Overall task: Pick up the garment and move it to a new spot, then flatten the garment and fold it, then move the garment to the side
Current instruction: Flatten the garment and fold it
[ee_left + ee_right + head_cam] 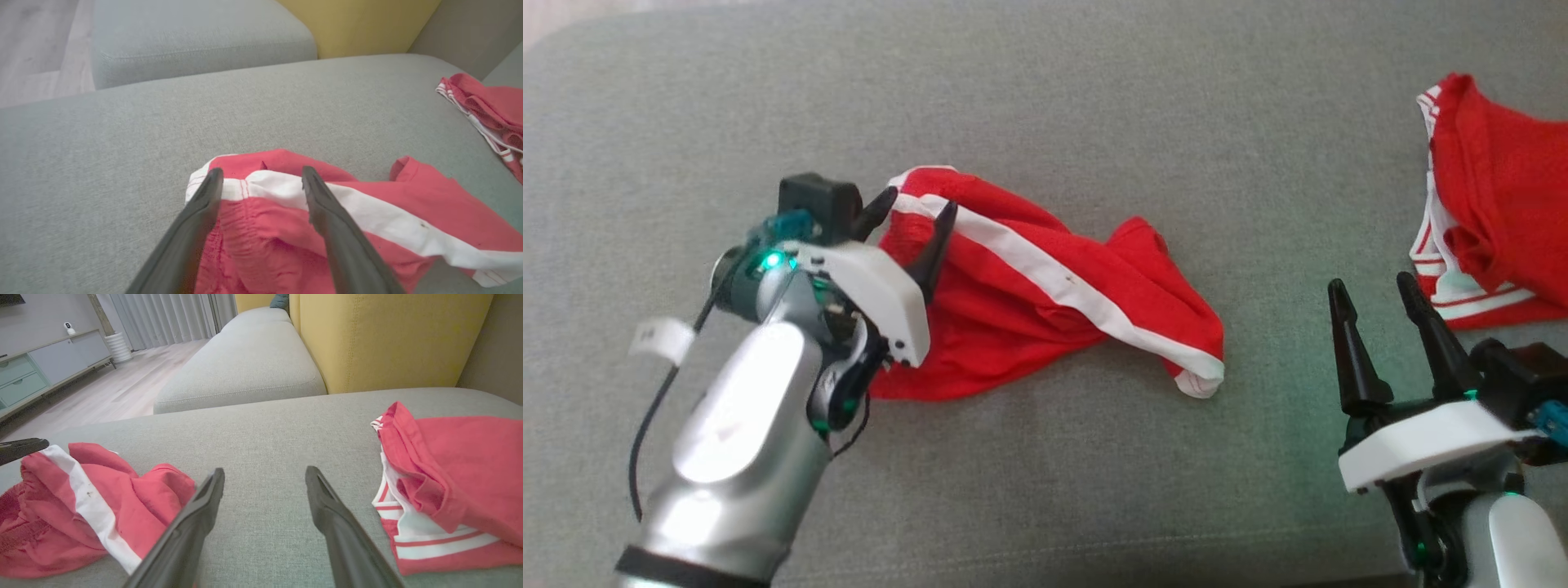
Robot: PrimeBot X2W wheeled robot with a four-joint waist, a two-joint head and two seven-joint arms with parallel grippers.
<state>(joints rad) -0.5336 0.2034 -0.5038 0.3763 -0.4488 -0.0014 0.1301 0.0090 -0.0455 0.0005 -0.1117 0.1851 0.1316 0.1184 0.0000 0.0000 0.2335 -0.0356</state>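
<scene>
Your left forearm [743,425] sits closest in the head view, rising from the lower left. At its end the left pincer [919,202] stands wide open over the left end of the red shorts [1045,310]. One finger is over the fabric and the other at its edge, and nothing is gripped. The shorts lie crumpled near the middle of the grey sofa seat [1045,98], with a white stripe running along them. At the lower right your right pincer [1370,284] is also wide open and holds nothing, over bare seat fabric. A second red garment [1494,188] with white trim lies just beyond it at the right edge, well apart from the shorts.

From the left wrist view, the left pincer [262,171] has its two dark fingers spread across the gathered end of the red shorts [367,212], where the white band crosses. You cannot tell whether the tips touch the cloth. The sofa seat [122,143] stretches away to another grey cushion [196,36] and a yellow back cushion [359,24]. Pale wooden floor [36,49] shows at the upper left, and the second red garment [490,106] lies at the right edge.

From the right wrist view, the right pincer [265,471] gapes over bare sofa seat [265,428], between the red shorts [143,502] on the left and the second red garment [461,457] on the right. Beyond them you see the yellow back cushion [388,339], the wooden floor [122,388], a low sideboard [41,367] and grey curtains [171,314].
</scene>
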